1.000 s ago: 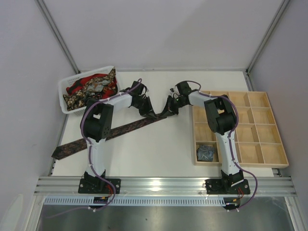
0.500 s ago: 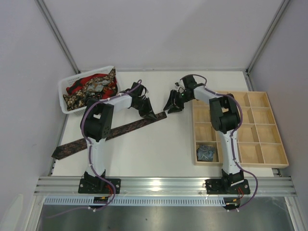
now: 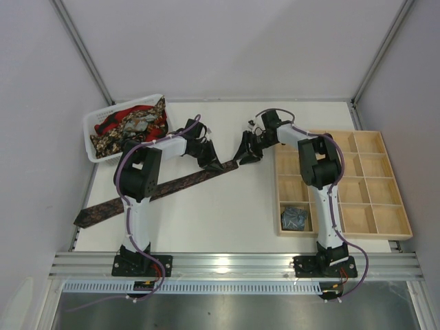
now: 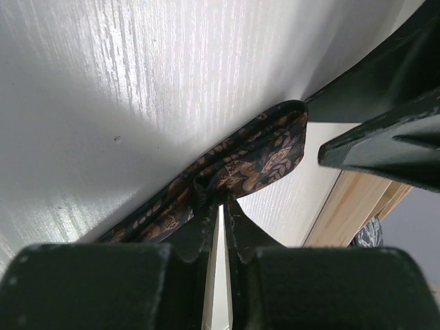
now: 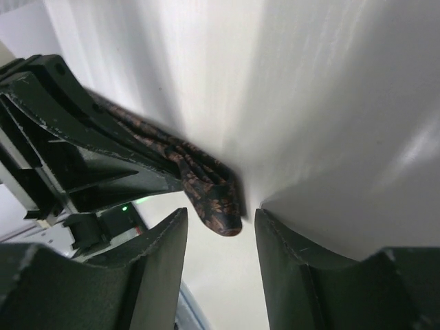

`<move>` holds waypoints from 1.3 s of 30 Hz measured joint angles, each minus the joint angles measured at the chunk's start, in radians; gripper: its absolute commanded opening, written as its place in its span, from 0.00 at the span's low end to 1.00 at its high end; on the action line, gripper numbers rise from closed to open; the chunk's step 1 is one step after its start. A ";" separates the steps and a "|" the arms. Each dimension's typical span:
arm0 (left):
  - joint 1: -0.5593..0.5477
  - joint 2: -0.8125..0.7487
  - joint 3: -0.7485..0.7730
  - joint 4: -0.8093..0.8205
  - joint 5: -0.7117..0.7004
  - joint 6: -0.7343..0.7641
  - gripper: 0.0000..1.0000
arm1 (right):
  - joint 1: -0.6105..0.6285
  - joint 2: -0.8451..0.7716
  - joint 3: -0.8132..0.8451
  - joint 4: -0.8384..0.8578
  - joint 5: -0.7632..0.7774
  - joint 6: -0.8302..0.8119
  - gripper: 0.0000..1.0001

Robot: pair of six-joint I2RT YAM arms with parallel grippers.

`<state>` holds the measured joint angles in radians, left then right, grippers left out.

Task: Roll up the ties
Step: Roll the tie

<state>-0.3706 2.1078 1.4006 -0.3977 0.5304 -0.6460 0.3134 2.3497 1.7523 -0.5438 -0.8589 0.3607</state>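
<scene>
The dark tie lies flat on the counter, running from its broad end at 8 o'clock up to its narrow tip near the middle. The left gripper is clamped on the fabric just short of that tip (its wrist view shows the fingers pressed together with cloth bunched between them). The right gripper stands with its jaws apart, the tip just ahead of the gap and not held. More ties fill the basket at 10 o'clock, and one rolled tie sits in the near-left compartment of the wooden tray at 3 o'clock.

The free stub past the left gripper looks short, so a closing right gripper may catch only its edge, and the first turn would then come out loose or crooked. The two grippers are close together, so a careless approach could knock them against each other. The broad end lies near the counter's edge at 8 o'clock, and a hard pull could skew the tie or drag that end about.
</scene>
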 measured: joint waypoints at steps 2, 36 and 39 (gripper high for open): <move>0.001 0.000 -0.002 0.003 0.004 0.000 0.12 | 0.003 0.014 0.000 0.003 -0.025 0.000 0.48; 0.017 -0.007 -0.051 0.042 0.069 0.019 0.11 | 0.156 -0.014 0.060 -0.022 -0.030 0.045 0.00; 0.023 -0.017 -0.069 0.030 0.076 0.022 0.11 | 0.184 -0.016 0.064 -0.035 0.004 0.055 0.00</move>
<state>-0.3477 2.0907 1.3312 -0.3679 0.6067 -0.6243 0.4976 2.3341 1.8164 -0.5789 -0.8547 0.4156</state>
